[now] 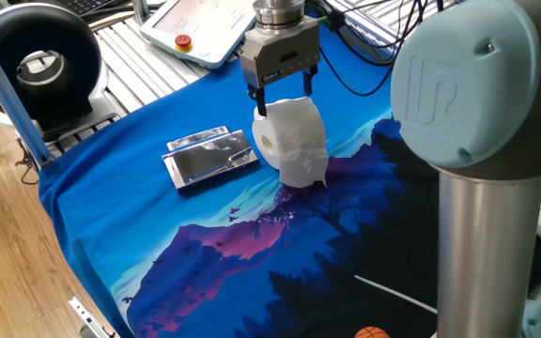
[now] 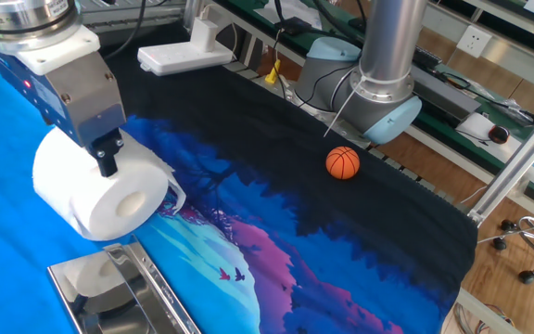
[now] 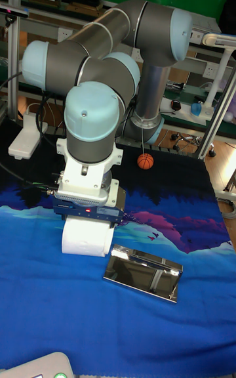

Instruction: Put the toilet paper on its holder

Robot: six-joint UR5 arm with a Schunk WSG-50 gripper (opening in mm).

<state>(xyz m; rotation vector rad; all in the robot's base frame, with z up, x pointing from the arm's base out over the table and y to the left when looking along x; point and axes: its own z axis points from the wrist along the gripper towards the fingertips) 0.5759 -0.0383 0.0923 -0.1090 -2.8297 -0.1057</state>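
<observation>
The white toilet paper (image 1: 291, 141) lies on its side on the blue cloth, its hollow core facing the holder and a loose sheet trailing at its lower right. The holder (image 1: 212, 157), a shiny silver rectangle, lies flat just left of the roll with a narrow gap between them. My gripper (image 1: 280, 96) hangs at a slight tilt over the roll's top, open, its dark fingertips (image 2: 108, 160) straddling the upper edge. In the tall fixed view the wrist hides only the back part of the roll (image 3: 85, 239), and the holder (image 3: 144, 272) sits at its front right.
An orange basketball (image 2: 342, 162) sits on the dark part of the cloth near the arm's base (image 2: 383, 93). A white pendant with a red button (image 1: 200, 23) and a black round device (image 1: 36, 61) lie beyond the cloth's edge. A white power strip (image 2: 184, 56) lies at the back.
</observation>
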